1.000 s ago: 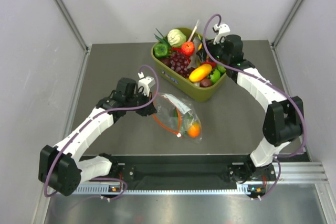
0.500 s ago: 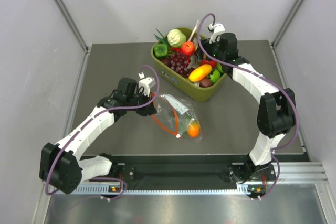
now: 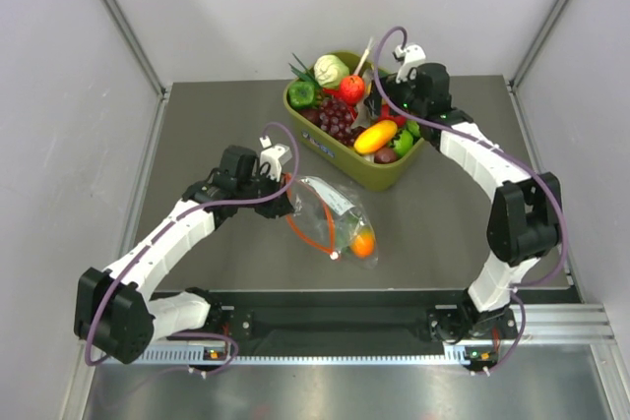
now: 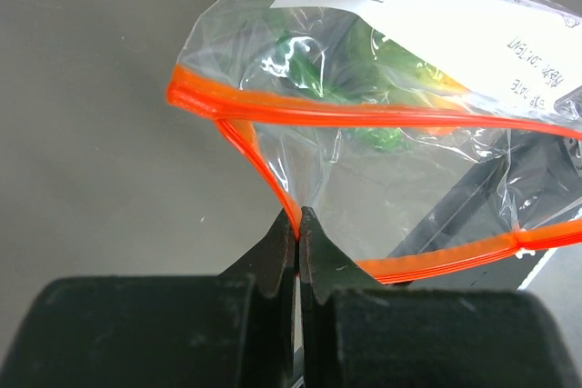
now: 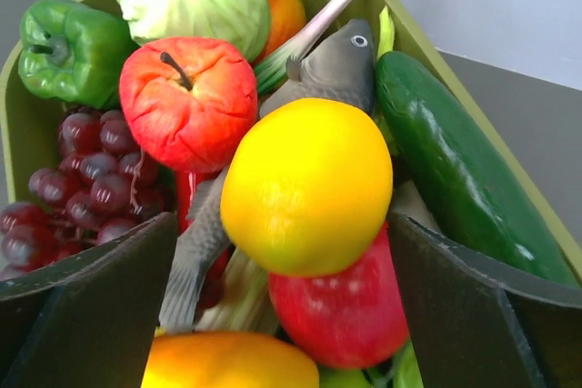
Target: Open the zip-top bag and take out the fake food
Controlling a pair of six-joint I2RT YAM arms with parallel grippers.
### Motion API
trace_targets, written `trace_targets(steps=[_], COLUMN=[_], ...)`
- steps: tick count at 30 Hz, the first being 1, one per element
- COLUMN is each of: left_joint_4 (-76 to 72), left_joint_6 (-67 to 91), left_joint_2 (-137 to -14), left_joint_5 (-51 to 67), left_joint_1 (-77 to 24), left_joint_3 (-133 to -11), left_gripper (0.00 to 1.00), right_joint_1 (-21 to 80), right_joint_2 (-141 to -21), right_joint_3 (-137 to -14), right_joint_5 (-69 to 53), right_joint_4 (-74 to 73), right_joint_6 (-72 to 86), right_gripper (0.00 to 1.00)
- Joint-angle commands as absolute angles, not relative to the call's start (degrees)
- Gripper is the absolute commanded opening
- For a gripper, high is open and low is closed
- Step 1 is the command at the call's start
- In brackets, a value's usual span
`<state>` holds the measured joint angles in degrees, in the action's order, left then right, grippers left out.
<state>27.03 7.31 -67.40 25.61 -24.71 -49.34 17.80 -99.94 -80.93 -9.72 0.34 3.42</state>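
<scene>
Left end effector (image 4: 298, 229) is pinched closed; right end effector (image 5: 286, 270) gapes wide, its arm (image 3: 474, 152) extended forward.

Wide-open mouth on the zip-top bag (image 4: 391, 179); olive tub (image 3: 392, 176) heaped full; open table (image 3: 197, 115) at left.

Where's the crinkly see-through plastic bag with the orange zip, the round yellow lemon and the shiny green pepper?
Clear plastic zip-top bag (image 4: 264, 52), left wrist view: its see-through side.
Round yellow plastic lemon (image 5: 307, 184), right wrist view: its middle.
Shiny green plastic pepper (image 5: 68, 52), right wrist view: its front.
</scene>
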Motion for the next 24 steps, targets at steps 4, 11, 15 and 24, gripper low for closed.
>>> trace_targets(steps=[4, 11, 15, 24], left_joint_4=[26.46, 26.46, 26.02, 25.66], left_joint_6=[6.33, 6.5, 6.5, 6.5], left_joint_2=[-66.89, -66.36, -65.83, -64.51], left_joint_5=[26.46, 26.63, 27.16, 28.21], left_joint_1=[-24.43, -24.35, -24.43, -24.43], left_joint_3=[-50.1, -50.1, -50.01, -49.92], left_gripper=[0.0, 0.0, 0.0, 0.0], right_joint_1=[17.14, 17.23, 18.45, 31.36], right_joint_2=[-90.54, -83.68, -75.96, -66.54], right_joint_3=[-79.2, -74.81, -71.81, -68.65], right_joint_5=[-6.86, -1.67, -2.64, -6.32], right_joint_4=[0.97, -2.11, -3.5, -12.12], right_joint_6=[1.5, 0.88, 1.32, 3.77], right_gripper=[1.0, 1.0, 1.0, 0.98])
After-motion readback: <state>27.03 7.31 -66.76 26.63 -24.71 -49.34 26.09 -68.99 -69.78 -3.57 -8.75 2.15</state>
